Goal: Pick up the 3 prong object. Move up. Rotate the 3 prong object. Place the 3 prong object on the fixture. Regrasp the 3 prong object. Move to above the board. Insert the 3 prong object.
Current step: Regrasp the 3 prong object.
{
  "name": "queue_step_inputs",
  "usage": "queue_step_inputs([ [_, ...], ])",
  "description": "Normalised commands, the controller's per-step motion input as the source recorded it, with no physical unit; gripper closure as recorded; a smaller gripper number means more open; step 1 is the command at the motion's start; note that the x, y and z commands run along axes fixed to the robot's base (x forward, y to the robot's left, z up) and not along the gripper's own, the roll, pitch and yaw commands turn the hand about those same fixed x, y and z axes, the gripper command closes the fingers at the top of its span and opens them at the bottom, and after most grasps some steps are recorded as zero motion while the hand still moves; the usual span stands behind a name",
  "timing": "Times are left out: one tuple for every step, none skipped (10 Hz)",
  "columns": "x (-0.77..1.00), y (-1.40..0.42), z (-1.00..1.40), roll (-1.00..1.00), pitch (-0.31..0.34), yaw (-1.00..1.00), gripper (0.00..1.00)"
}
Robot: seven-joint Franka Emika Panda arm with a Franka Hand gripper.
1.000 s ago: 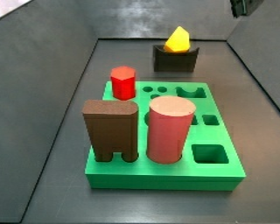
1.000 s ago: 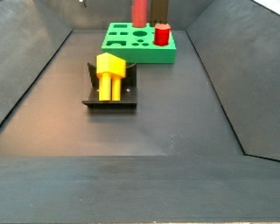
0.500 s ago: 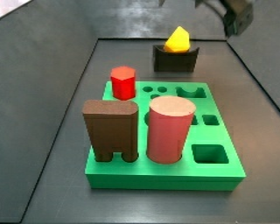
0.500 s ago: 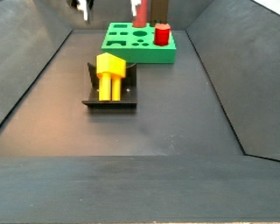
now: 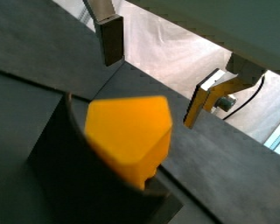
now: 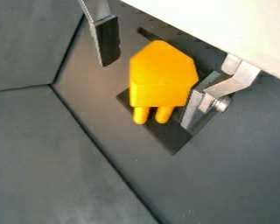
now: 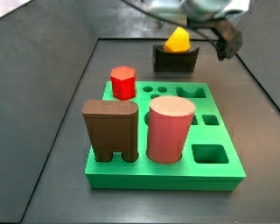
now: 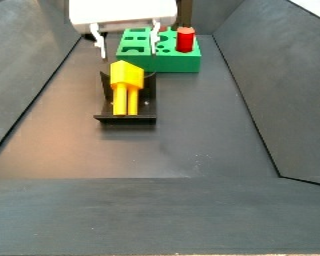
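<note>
The 3 prong object (image 8: 125,82) sits on the fixture (image 8: 124,111), right below the gripper (image 6: 154,65). Its fingers (image 6: 108,40) are wide open, holding nothing. The gripper has come down since before.

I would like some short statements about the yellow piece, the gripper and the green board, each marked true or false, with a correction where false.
1. The 3 prong object rests on the fixture. True.
2. The gripper is shut on the 3 prong object. False: its fingers stand open on either side of it, apart from it.
3. The red peg stands on the board. True.
4. The gripper hangs above the board. False: it is by the fixture.
5. The pink cylinder lies flat on the floor. False: it stands upright on the board.
</note>
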Motion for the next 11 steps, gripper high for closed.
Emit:
queue_step_inputs([
  [0.11,0.03,-1.00,0.06,-0.095,0.02,0.00],
  [0.11,0.03,-0.97,0.06,-0.080,0.00,0.00],
  [0.10,0.02,-0.86,0.06,-0.066,-0.01,0.00],
  [0.09,0.01,-0.66,0.06,-0.042,-0.02,0.00],
  [0.08,0.01,-0.52,0.06,-0.028,-0.02,0.00],
  [0.07,0.00,-0.34,0.06,-0.012,-0.02,0.00],
  [0.05,0.00,-0.22,0.05,0.009,-0.01,0.00],
  [0.01,-0.01,-0.19,0.05,0.010,0.00,0.00],
  [0.01,-0.01,-0.19,0.05,0.011,0.00,0.00],
  [0.01,-0.01,-0.19,0.05,0.011,0.00,0.00],
  [0.01,-0.01,-0.18,0.05,0.011,0.01,0.00],
])
